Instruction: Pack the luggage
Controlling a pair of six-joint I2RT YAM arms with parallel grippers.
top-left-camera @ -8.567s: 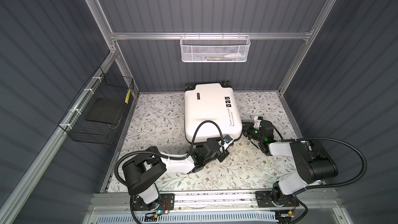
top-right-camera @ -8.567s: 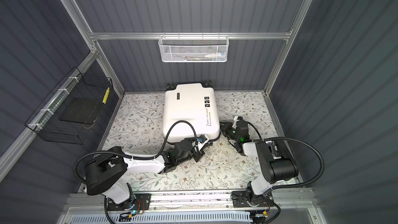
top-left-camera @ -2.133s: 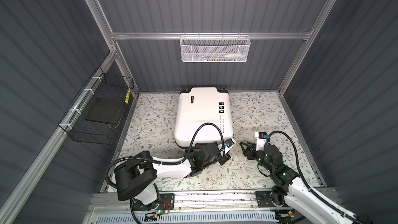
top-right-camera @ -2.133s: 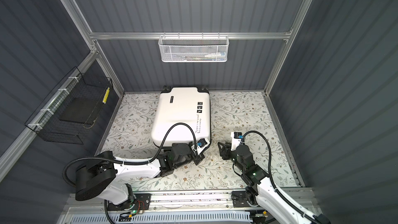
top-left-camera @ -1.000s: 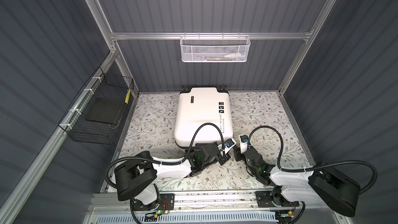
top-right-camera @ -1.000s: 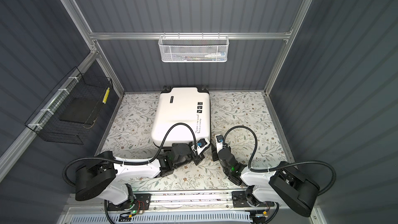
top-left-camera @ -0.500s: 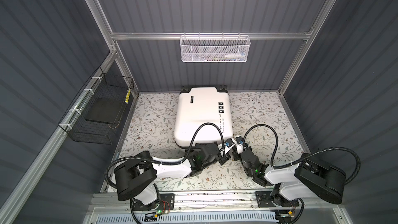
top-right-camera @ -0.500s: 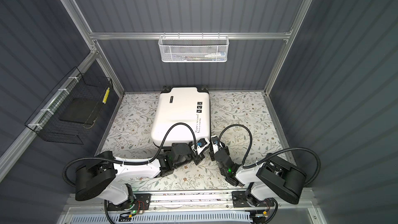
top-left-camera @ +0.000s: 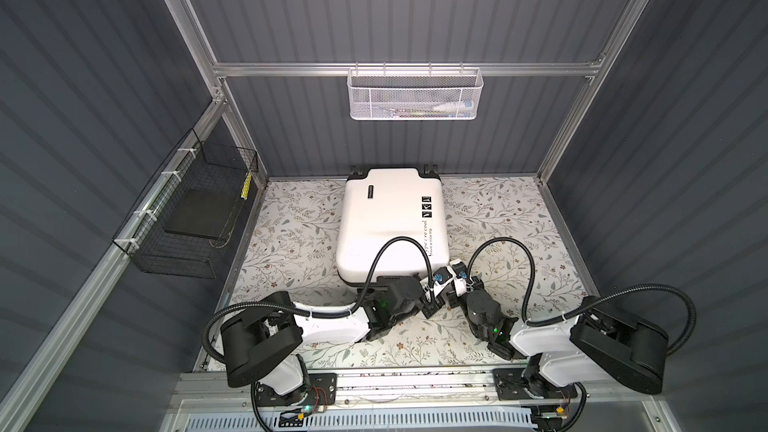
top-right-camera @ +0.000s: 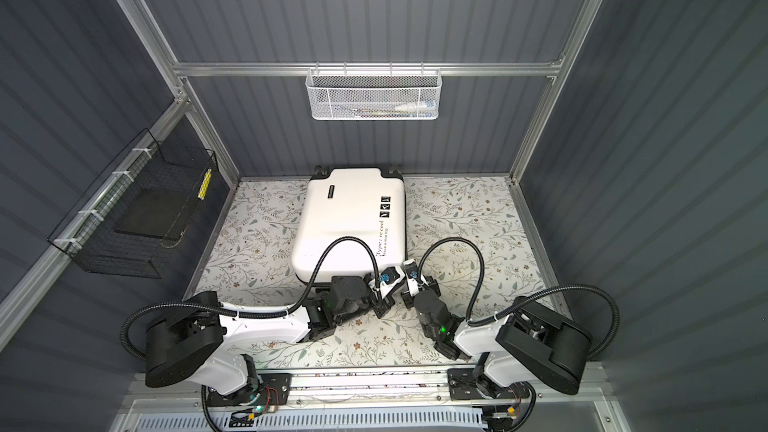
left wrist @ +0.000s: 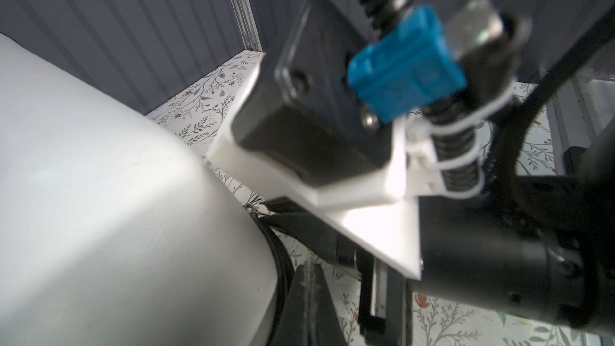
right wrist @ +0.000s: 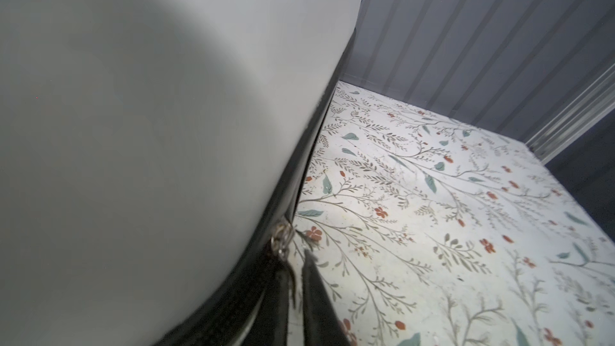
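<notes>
- Both top views: fingertips of both grippers are buried under wrist cameras and cables at the luggage's (top-left-camera: 386, 222) near right corner, so contact is not readable from above.
- Left wrist view: mostly blurred. The right arm's camera block (left wrist: 299, 94) fills the middle and the white shell (left wrist: 100, 194) fills one side.
- Right wrist view: the shell (right wrist: 133, 94) covers about half the frame, out of focus, and the finger bases are cut off by the frame edge.
- White mesh basket (top-left-camera: 413, 95) on the back wall: contents too small to make out. Black wire basket (top-left-camera: 195, 209) on the left wall holds a flat dark item.
- Luggage lies flat and zipped shut on the floral surface (top-left-camera: 299, 243), wheels at the back wall, left of centre.
- Left arm is low, stretched from its base toward that near right corner. The right arm is folded, its forearm angling in from the right, so the two wrists are almost touching.
- Left gripper (top-left-camera: 433, 308) (left wrist: 309, 307): fingers pressed together beside the black zipper band. Can't tell if anything is pinched.
- Right gripper (top-right-camera: 405, 295) (right wrist: 294, 271): fingers closed to a thin slit right at the zipper band (right wrist: 289, 201), with the metal zipper pull (right wrist: 283, 237) and its tab caught between them.
</notes>
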